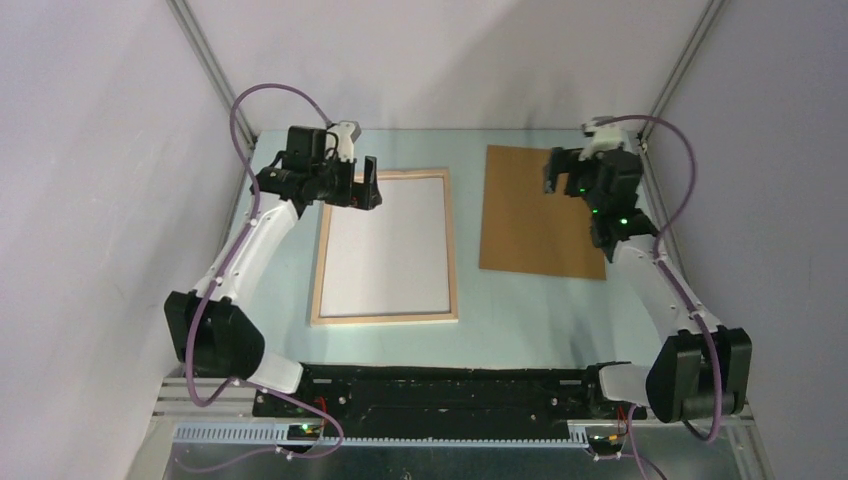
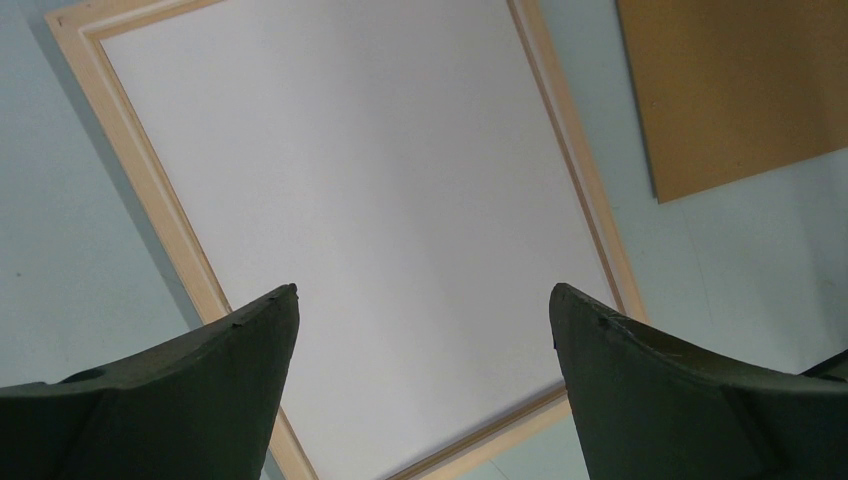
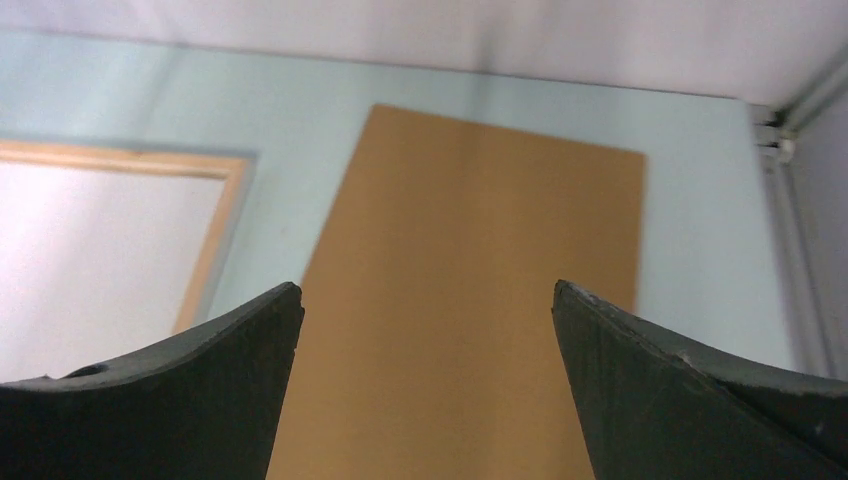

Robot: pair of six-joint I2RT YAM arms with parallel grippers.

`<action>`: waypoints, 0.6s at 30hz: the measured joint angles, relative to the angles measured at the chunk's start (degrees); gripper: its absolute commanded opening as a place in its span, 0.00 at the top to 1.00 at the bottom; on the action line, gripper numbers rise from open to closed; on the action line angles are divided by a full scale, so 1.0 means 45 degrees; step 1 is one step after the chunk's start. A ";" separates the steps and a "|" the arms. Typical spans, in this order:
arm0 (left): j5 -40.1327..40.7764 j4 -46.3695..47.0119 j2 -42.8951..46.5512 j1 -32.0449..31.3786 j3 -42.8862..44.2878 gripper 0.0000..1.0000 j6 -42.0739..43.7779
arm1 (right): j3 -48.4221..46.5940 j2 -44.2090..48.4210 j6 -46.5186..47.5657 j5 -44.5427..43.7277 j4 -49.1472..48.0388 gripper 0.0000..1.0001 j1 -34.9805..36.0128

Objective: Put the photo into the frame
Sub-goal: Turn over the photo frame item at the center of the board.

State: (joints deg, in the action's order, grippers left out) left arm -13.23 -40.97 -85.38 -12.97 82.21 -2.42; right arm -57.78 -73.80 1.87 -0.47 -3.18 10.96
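The photo [image 1: 388, 245] lies white back up inside the frame [image 1: 385, 318], left of centre on the table [image 1: 530, 320]. The brown board [image 1: 530, 215] lies apart to its right. The left gripper [image 2: 423, 292] hovers over the frame's far left corner and the right gripper [image 3: 428, 290] over the board, both with fingers spread. The photo looks nearly seated, so press lightly along each edge and check that no corner rides on the wood.

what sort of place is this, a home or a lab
Probably a lab robot cell: white panel walls on metal struts box in a pale table, with the left arm and right arm bolted at its near edge.
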 measured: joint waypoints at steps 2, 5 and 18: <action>-0.0063 0.0296 0.0398 0.0000 -0.0350 0.00 -0.0029 | 0.0044 0.0413 -0.0092 0.0699 0.0262 0.01 -0.1180; -0.0248 0.0695 0.0942 -0.0005 -0.0884 0.00 -0.0087 | 0.0053 0.0942 -0.0151 0.1540 0.1025 0.01 -0.2788; -0.1350 0.1982 0.3181 -0.0005 -0.2788 0.01 -0.0131 | 0.2229 0.4580 0.0272 0.3094 0.4401 0.00 -0.5697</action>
State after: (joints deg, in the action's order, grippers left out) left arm -19.31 -32.05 -71.07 -12.99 69.67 -3.01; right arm -47.75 -53.19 3.09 13.45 16.62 -14.68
